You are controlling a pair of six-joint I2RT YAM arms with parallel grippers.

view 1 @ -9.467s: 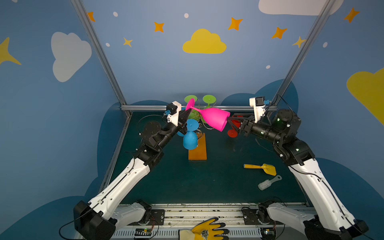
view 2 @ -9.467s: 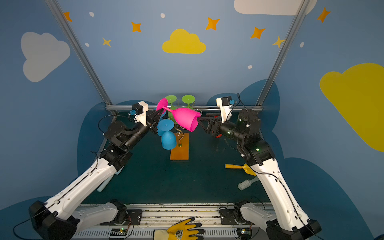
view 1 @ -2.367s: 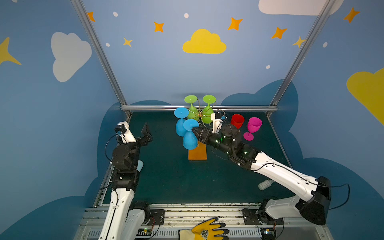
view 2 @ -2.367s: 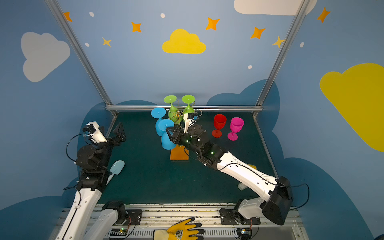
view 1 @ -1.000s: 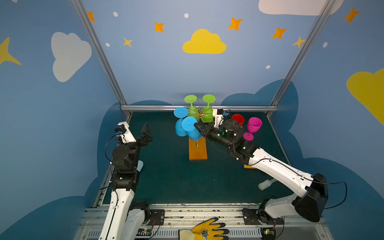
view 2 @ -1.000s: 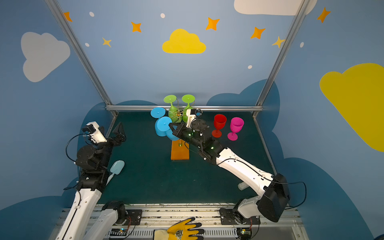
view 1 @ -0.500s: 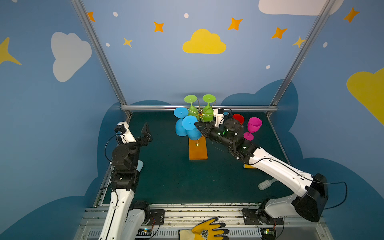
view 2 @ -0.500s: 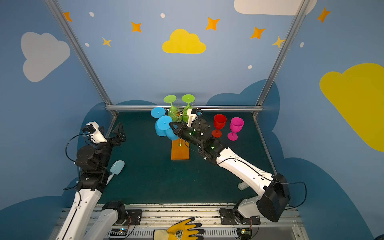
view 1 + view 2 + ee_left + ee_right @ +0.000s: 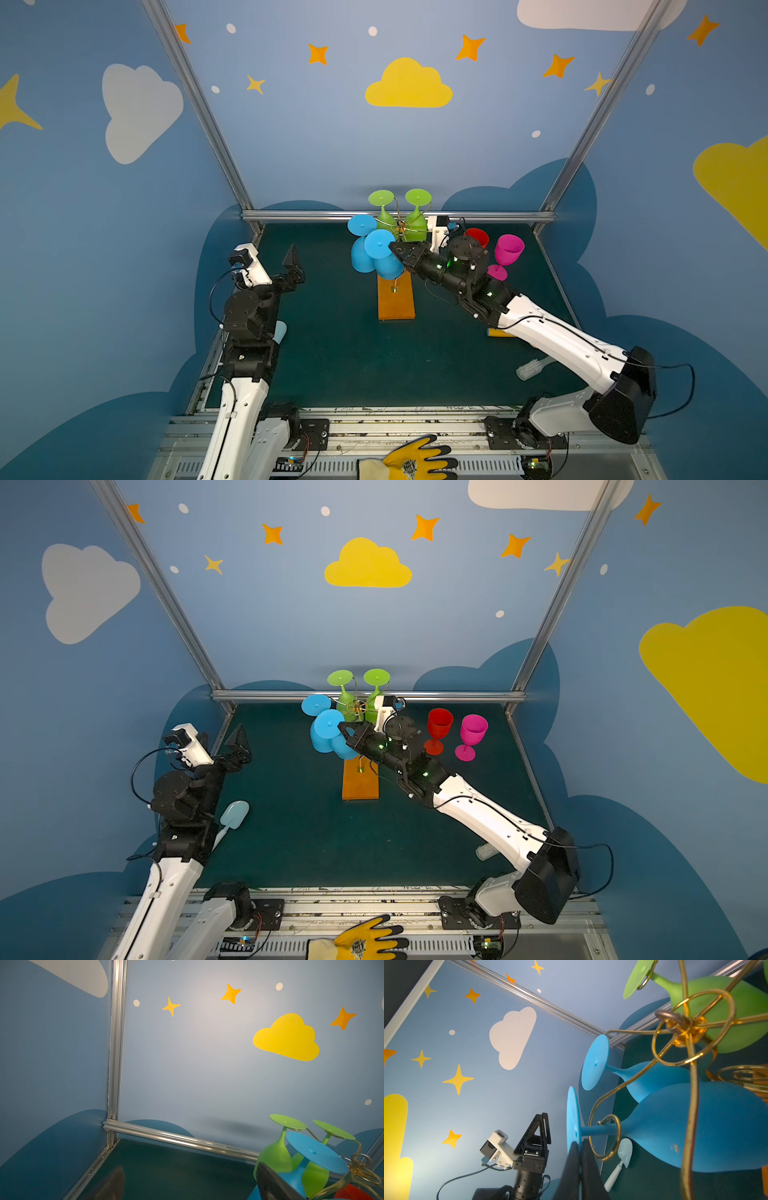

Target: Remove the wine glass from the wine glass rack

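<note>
Dark green desk (image 9: 340,357), rack job, reading left to right.

Left gripper (image 9: 293,264): raised above the desk's left edge toward the back left corner, jaws spread wide, holding nothing. I judge it is parked there to stay clear of the right arm's reach; its wrist camera sees mostly wall.

Pale blue scoop (image 9: 234,812): flat on the desk by the left edge, beside that arm. Not part of the job.

Wine glass rack (image 9: 395,305): orange wooden base at mid-desk, nearer the back edge, gold wire arms above it. Four glasses hang on it, bowls down: two green glasses (image 9: 415,232) at the back, a far blue glass (image 9: 360,259) on the left side, and the blue wine glass (image 9: 388,268) I am after, nearest the front edge and tilted. In the right wrist view its stem (image 9: 591,1129) runs through a gold scroll ring (image 9: 605,1140), foot (image 9: 573,1118) on one side, bowl on the other. That is what hangs it, so I reckon it must slide out sideways along the curl, not lift straight up.

Right gripper (image 9: 397,248): stretched across the middle to the rack, jaws pressed together on the rim of that foot, as best the wrist view shows. Sensible hold, I think: the foot is the one thin part, the bowl too wide.

Red glass (image 9: 439,725) and pink glass (image 9: 473,729): upright near the back right corner, side by side but apart, clear of the rack. Off the wire, they stand on their own feet.
</note>
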